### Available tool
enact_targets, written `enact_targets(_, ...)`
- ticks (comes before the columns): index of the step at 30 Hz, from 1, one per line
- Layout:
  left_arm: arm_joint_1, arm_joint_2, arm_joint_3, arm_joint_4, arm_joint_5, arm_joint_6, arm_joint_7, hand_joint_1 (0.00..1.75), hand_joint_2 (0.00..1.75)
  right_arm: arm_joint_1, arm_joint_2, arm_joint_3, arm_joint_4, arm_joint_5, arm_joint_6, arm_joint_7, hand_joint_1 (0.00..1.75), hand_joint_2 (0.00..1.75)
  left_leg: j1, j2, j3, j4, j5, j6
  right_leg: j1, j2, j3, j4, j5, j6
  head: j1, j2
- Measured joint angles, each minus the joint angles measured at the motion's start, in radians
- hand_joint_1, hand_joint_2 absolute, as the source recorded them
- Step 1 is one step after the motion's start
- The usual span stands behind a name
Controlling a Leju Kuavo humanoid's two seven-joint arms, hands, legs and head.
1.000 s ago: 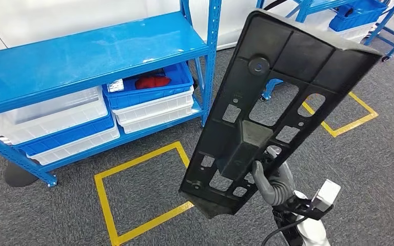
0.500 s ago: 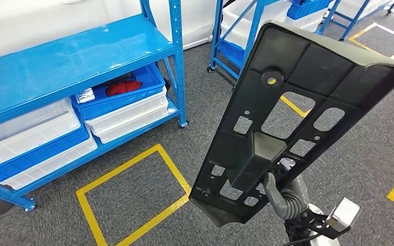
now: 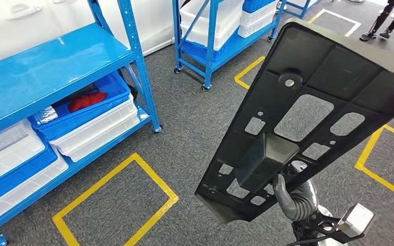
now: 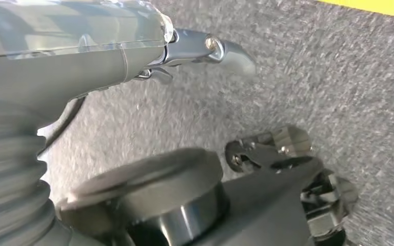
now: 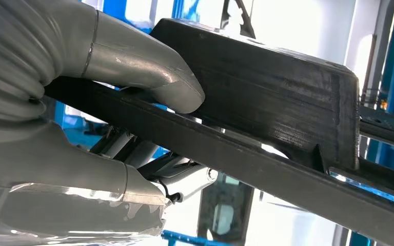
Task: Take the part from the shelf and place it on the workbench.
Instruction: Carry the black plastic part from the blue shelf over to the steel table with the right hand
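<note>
The part is a long black plastic panel with ribs and several cut-outs. It slants diagonally in the head view, from the lower middle to the upper right. My right hand grips it by its long right edge, close beside a raised block on the panel. In the right wrist view the thumb presses on one face of the part and the fingers lie under its edge. My left hand hangs over grey carpet with its thumb stretched out and nothing in it.
A blue shelf stands at the left with white and blue bins below, one holding something red. A wheeled blue rack stands behind. Yellow tape squares mark the grey carpet. Dark legs stand at the far right.
The whole picture has shifted: the camera has swung right, so the blue shelf slid to the left and a second rack came more fully into view. The part stays in my right hand.
</note>
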Motion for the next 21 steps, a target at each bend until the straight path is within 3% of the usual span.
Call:
enact_targets(2, -0.001, 0.004, 0.001, 0.000, 0.006, 0.006, -0.003, 0.00, 1.75, -0.006, 0.000, -0.001, 0.002, -0.006, 0.006, 0.000, 1.75, 1.75, 0.000, 0.015, 0.002, -0.013, 0.002, 0.008, -0.004, 0.017, -0.010, -0.003, 0.009, 0.016, 0.000, 0.000)
enact_targets(4, 0.000, 0.009, 0.004, 0.000, 0.014, 0.015, -0.007, 0.00, 1.75, -0.014, 0.000, -0.003, 0.005, -0.015, 0.014, -0.001, 1.75, 1.75, 0.002, 0.038, 0.007, -0.025, 0.012, 0.021, -0.002, -0.019, -0.022, 0.016, -0.002, 0.026, 0.000, 0.000)
enact_targets(6, 0.006, 0.014, 0.008, 0.000, 0.022, 0.022, -0.010, 0.00, 1.75, -0.028, 0.001, -0.004, 0.006, -0.020, 0.018, 0.000, 1.75, 1.75, 0.000, 0.066, 0.010, -0.032, 0.016, 0.030, -0.001, -0.083, -0.068, 0.110, -0.055, 0.034, 0.000, 0.000)
enact_targets(8, 0.012, 0.020, 0.018, 0.000, 0.034, 0.026, -0.014, 0.00, 1.75, -0.036, 0.001, -0.004, 0.007, -0.022, 0.022, 0.000, 1.75, 1.75, -0.004, 0.094, 0.009, -0.031, 0.015, 0.032, -0.005, -0.107, -0.129, 0.238, -0.109, 0.042, 0.000, 0.000)
enact_targets(9, 0.014, 0.022, 0.022, 0.000, 0.041, 0.027, -0.015, 0.00, 1.75, -0.036, 0.002, -0.004, 0.008, -0.022, 0.025, 0.000, 1.75, 1.75, -0.005, 0.108, 0.009, -0.031, 0.014, 0.032, -0.007, -0.110, -0.143, 0.269, -0.114, 0.044, 0.000, 0.000)
enact_targets(10, 0.015, 0.025, 0.026, 0.000, 0.046, 0.027, -0.017, 0.00, 1.75, -0.036, 0.002, -0.004, 0.009, -0.023, 0.027, 0.000, 1.75, 1.75, -0.005, 0.121, 0.010, -0.031, 0.012, 0.031, -0.009, -0.112, -0.136, 0.260, -0.099, 0.045, 0.000, 0.000)
enact_targets(11, 0.016, 0.026, 0.029, 0.000, 0.048, 0.027, -0.018, 0.00, 1.75, -0.036, 0.002, -0.004, 0.010, -0.023, 0.029, 0.000, 1.75, 1.75, -0.005, 0.133, 0.012, -0.031, 0.010, 0.029, -0.010, -0.119, -0.107, 0.210, -0.071, 0.044, 0.000, 0.000)
enact_targets(13, 0.015, 0.028, 0.033, 0.000, 0.049, 0.027, -0.019, 0.00, 1.75, -0.038, 0.002, -0.004, 0.010, -0.023, 0.032, 0.000, 1.75, 1.75, -0.008, 0.153, 0.020, -0.031, 0.003, 0.021, -0.005, -0.155, -0.028, 0.067, -0.020, 0.036, 0.000, 0.000)
enact_targets(14, 0.015, 0.029, 0.035, 0.000, 0.049, 0.027, -0.018, 0.00, 1.75, -0.040, 0.003, -0.004, 0.011, -0.023, 0.033, 0.000, 1.75, 1.75, -0.009, 0.161, 0.022, -0.031, 0.000, 0.017, 0.000, -0.169, -0.002, 0.018, -0.009, 0.028, 0.000, 0.000)
enact_targets(15, 0.015, 0.030, 0.037, 0.000, 0.049, 0.027, -0.016, 0.00, 1.75, -0.042, 0.004, -0.004, 0.012, -0.024, 0.033, -0.001, 1.75, 1.75, -0.011, 0.169, 0.024, -0.031, -0.003, 0.012, 0.004, -0.176, 0.009, -0.005, -0.009, 0.021, 0.000, 0.000)
enact_targets(17, 0.014, 0.031, 0.042, 0.000, 0.049, 0.027, -0.010, 0.00, 1.75, -0.044, 0.008, -0.005, 0.014, -0.027, 0.033, -0.006, 1.75, 1.75, -0.013, 0.185, 0.029, -0.033, -0.007, 0.001, 0.010, -0.160, 0.007, -0.008, -0.010, 0.008, 0.000, 0.000)
enact_targets(18, 0.013, 0.031, 0.043, 0.000, 0.049, 0.026, -0.004, 0.00, 1.75, -0.044, 0.011, -0.005, 0.015, -0.028, 0.032, -0.010, 1.75, 1.75, -0.011, 0.184, 0.032, -0.032, -0.011, -0.004, 0.008, -0.150, 0.009, -0.012, -0.008, 0.002, 0.000, 0.000)
enact_targets(19, 0.013, 0.032, 0.044, 0.000, 0.048, 0.024, 0.002, 0.00, 1.75, -0.044, 0.013, -0.005, 0.015, -0.030, 0.031, -0.015, 1.75, 1.75, -0.010, 0.169, 0.027, -0.018, -0.024, -0.009, 0.005, -0.140, 0.010, -0.017, -0.006, -0.005, 0.000, 0.000)
enact_targets(21, 0.014, 0.035, 0.046, 0.000, 0.048, 0.020, 0.015, 0.00, 1.75, -0.041, 0.020, -0.006, 0.015, -0.034, 0.030, -0.026, 1.75, 1.75, -0.006, 0.118, -0.014, 0.074, -0.078, -0.015, 0.000, -0.121, 0.014, -0.025, -0.002, -0.016, 0.000, 0.000)
